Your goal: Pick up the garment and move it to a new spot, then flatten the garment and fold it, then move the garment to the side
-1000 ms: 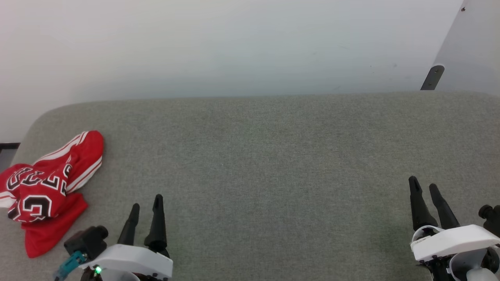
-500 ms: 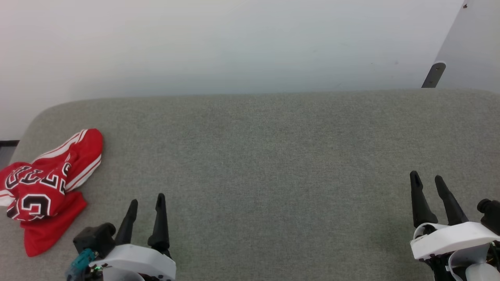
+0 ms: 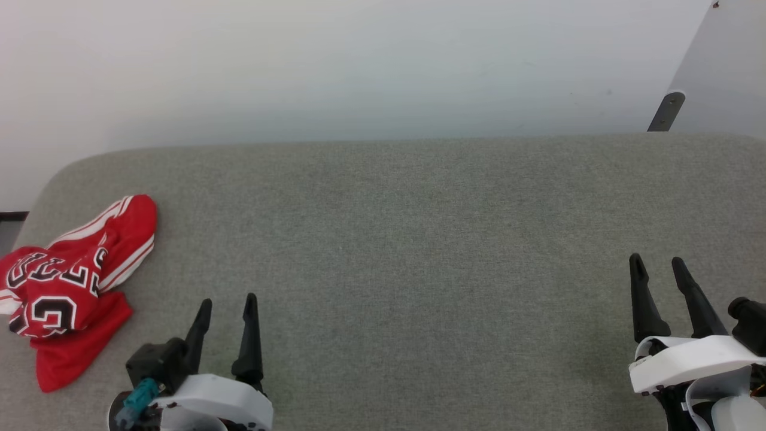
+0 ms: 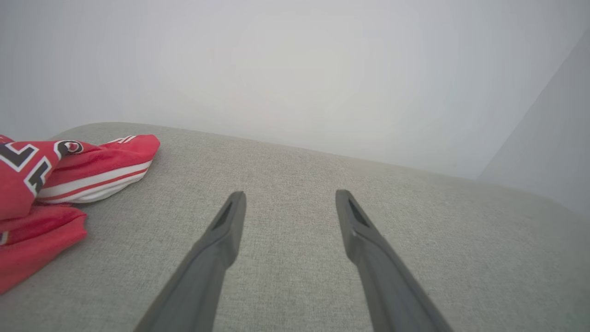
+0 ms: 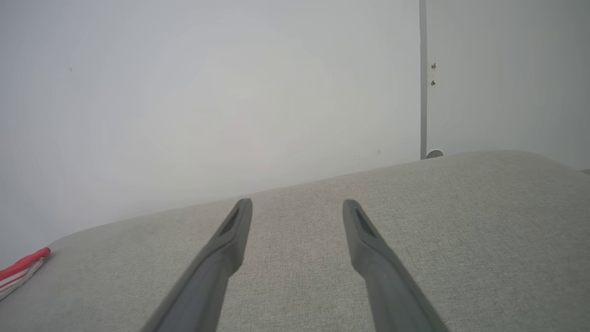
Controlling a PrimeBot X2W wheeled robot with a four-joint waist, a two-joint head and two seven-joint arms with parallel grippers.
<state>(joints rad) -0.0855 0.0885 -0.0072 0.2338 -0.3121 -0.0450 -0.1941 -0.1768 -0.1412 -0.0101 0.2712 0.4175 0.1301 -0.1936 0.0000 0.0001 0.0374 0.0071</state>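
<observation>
Opening step here: the pick-up isn't begun. The crumpled red basketball jersey with black white-outlined lettering and striped trim (image 3: 66, 287) lies in a heap at the far left end of the grey woven-fabric padded surface (image 3: 419, 239), close to its rounded edge. My left gripper (image 3: 227, 299) hovers just to the right of the heap, long dark fingers spread wide, nothing between them. My right gripper (image 3: 657, 259) sits well apart at the far right, also spread wide and empty. The left arm looks like the one for this job. As I judge it, I need to swing it left over the heap, tip the fingers down astride a raised fold, close firmly, then lift and carry the cloth toward the bare middle. With a bunched jersey, I may catch only one layer.
</observation>
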